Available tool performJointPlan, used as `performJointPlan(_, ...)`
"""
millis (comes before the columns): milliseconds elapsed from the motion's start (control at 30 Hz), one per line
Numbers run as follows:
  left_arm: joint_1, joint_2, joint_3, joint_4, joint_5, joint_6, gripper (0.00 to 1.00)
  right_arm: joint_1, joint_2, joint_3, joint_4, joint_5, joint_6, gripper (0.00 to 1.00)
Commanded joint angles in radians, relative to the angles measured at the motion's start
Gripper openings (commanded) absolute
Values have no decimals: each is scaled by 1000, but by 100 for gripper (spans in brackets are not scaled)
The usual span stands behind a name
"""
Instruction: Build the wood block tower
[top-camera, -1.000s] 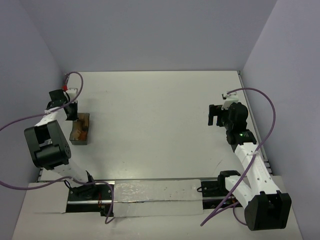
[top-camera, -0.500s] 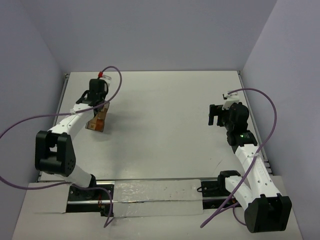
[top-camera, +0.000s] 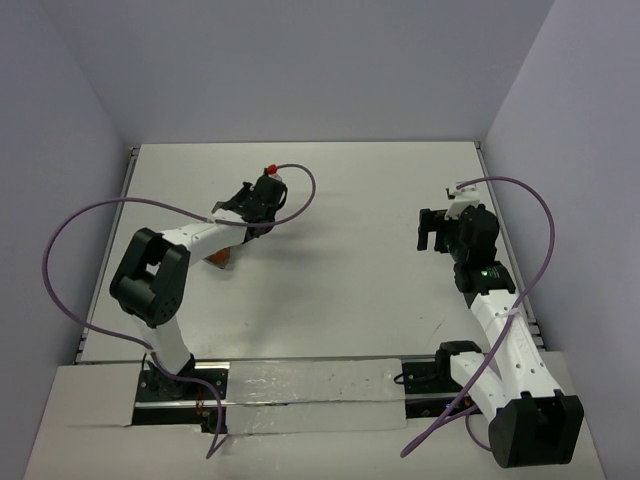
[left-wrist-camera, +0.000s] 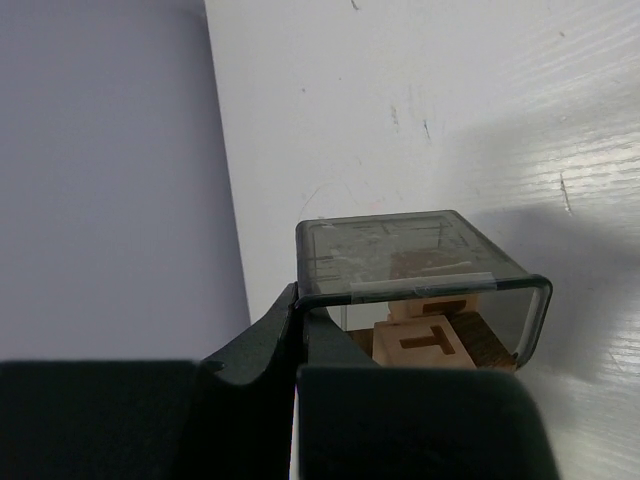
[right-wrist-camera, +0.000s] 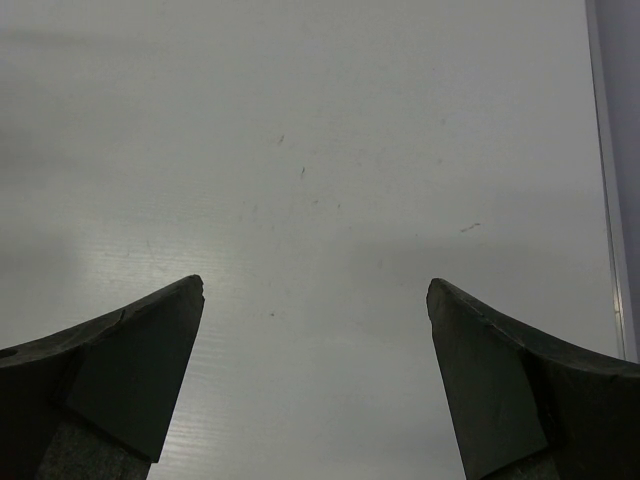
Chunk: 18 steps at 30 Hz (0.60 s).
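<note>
Centreward the bin (left-wrist-camera: 420, 255) is being swung, wall pinched by left gripper (left-wrist-camera: 297, 330); right gripper (right-wrist-camera: 315, 290) being held apart; light, rigid blocks (left-wrist-camera: 425, 340) likely best gripped by flat sides.

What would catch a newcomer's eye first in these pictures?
The left gripper is shut on the rim of a dark translucent bin. Inside the bin are light wooden blocks, one marked with a T. It is held out over the middle-left of the table. On the right side, the right gripper hangs wide open above the tabletop, holding nothing.
</note>
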<state>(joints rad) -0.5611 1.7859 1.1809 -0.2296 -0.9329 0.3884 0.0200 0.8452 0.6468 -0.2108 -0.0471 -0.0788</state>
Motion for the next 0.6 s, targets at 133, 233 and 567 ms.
performJointPlan(133, -100, 56, -47, 392, -294, 367, 0, 6, -23, 10, 28, 3, -7, 100)
performJointPlan(233, -131, 75, -78, 538, -318, 503, 0, 6, -27, 10, 28, 4, -5, 100)
performJointPlan(567, -269, 232, -178, 1109, -362, 1003, 0, 6, -39, 7, 30, 10, -9, 100)
